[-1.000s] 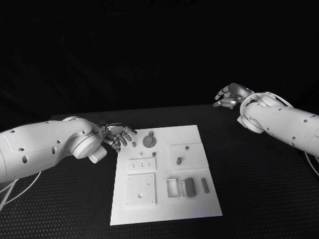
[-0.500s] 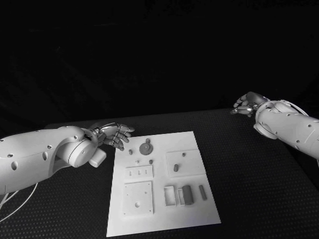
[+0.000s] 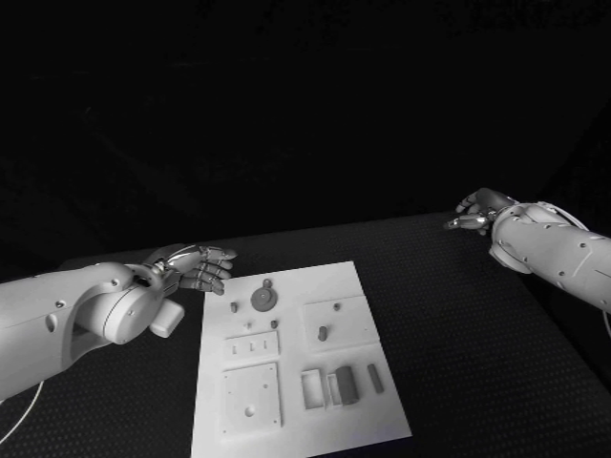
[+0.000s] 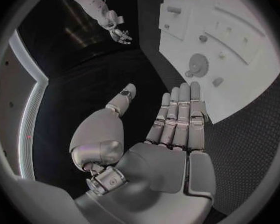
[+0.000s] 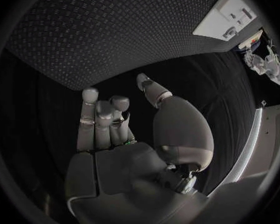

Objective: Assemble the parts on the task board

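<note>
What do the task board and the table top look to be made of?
Task board: likely plastic, matte white; flat, even surface with moulded recesses and no glare. Table: seems covered in a black textured mat, maybe rubber or foam; a regular dimpled weave shows in the right wrist view. Neither can be confirmed by look alone.

- A black table (image 3: 471,324) with a fine dotted, textured surface fills the lower half of the head view, from the lower left across to the right edge.
- Its far edge runs across the middle of the frame, rising toward the right.
- Beyond that edge the upper half is dark.
</note>
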